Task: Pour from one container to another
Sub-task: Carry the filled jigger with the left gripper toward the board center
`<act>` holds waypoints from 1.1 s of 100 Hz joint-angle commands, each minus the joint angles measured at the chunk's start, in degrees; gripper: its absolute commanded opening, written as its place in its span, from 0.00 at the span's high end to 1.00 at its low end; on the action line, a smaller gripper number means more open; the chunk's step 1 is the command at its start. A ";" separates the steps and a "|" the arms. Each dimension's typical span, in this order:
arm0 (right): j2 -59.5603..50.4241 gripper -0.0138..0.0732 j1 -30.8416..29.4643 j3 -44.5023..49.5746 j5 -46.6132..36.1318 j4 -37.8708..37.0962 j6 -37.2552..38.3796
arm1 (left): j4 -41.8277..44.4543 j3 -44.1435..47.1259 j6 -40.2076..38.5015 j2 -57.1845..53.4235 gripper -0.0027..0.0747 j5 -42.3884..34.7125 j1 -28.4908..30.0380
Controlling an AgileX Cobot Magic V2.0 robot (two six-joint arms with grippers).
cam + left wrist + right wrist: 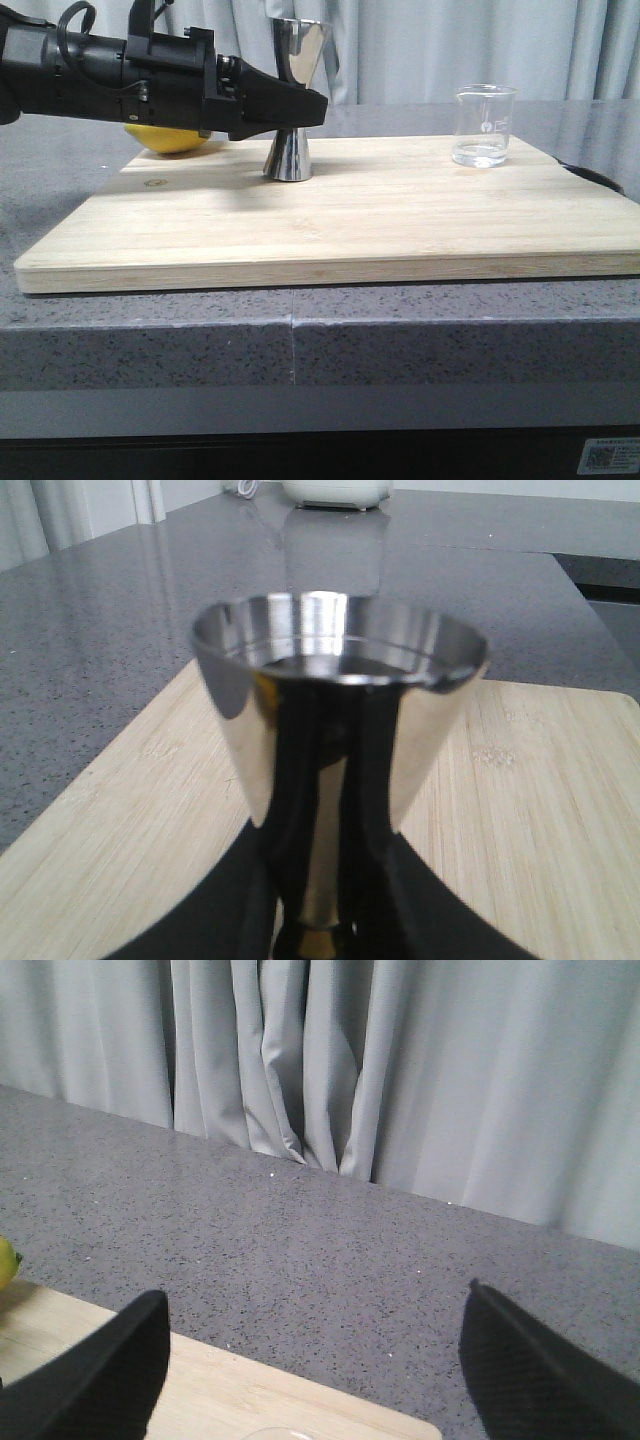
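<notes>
Speckled grey bench (150, 340) is carrying my pale wooden board (350, 225). I'm seeing my left hand (300, 108) clenching the mirror-steel hourglass jigger (295, 60) at its waist, just left of centre. Clear glass beaker (485, 125) is standing far-right; right hand (310, 1360) is hanging released near it.

Mirror-steel jigger (295, 100), clear white-marked beaker (485, 125), pale-grained board (350, 215), speckled grey counter (150, 345).

A: Work surface?
B: Pale wooden cutting board (400, 215) lying flat on the grey speckled bench (150, 330), stopping short of the bench's front edge.
A: Other items?
B: One yellow lemon (170, 138) on the board's far left corner. Grey curtains (400, 1070) hang behind the bench.
</notes>
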 commanded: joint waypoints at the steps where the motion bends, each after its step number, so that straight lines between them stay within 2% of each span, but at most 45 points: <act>1: -1.89 0.22 -0.38 -1.45 -4.44 -0.08 -0.40 | -4.91 -1.53 -0.25 -2.96 0.93 6.50 0.06; 22: -1.89 0.22 -0.38 -1.45 -4.44 -0.08 -0.40 | -4.91 -1.53 -0.25 -2.96 0.83 6.50 0.06; 75: -1.89 0.22 -0.38 -1.45 -4.44 -0.12 -0.40 | -4.91 -1.53 -0.25 -2.96 0.65 6.60 0.06; 110: -1.89 0.22 -0.38 -1.45 -4.44 -0.12 -0.40 | -4.91 -1.53 -0.70 -2.96 0.37 6.60 0.06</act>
